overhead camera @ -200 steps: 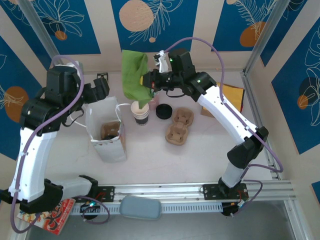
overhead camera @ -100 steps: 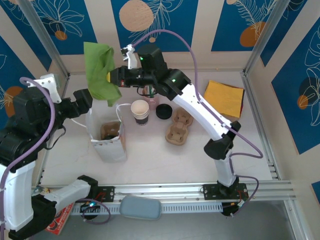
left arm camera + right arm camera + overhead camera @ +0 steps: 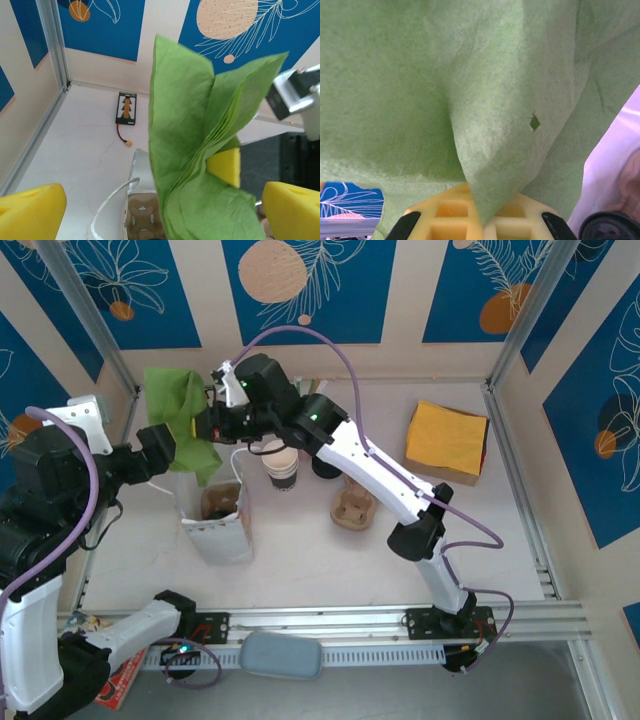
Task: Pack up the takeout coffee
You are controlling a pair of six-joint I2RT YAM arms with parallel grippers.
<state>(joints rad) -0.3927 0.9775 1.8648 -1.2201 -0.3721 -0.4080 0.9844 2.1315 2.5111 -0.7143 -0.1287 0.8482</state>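
We see the right tool (image 3: 207,426) reached across to the left side of the worktop (image 3: 300,550). Its yellow fingers (image 3: 470,222) are pressed together on a wad of green napkins (image 3: 176,418), which hang in folds just above and behind the open mouth of the white paper bag (image 3: 218,535). The left tool (image 3: 163,447) hovers at the napkins' left side with its fingers (image 3: 30,212) spread wide apart. From the left wrist the green sheets drop between those fingers, and we cannot tell whether they touch either pad. The bag stands upright towards the left of the worktop, its string handle (image 3: 107,210) looped beside the rim. Inside it we make out a brown cardboard insert with a dark round shape on it; this looks like the lid of the takeout coffee (image 3: 226,507), though we cannot be sure. Just right of the bag, and apart from it, stands a lidless cup (image 3: 283,466) with a dark striped band. A loose black lid (image 3: 321,467) lies beside that cup, partly behind the right arm, and a cardboard carrier (image 3: 352,508) lies near it. A stack of yellow napkins (image 3: 447,438) lies well apart at the far right.
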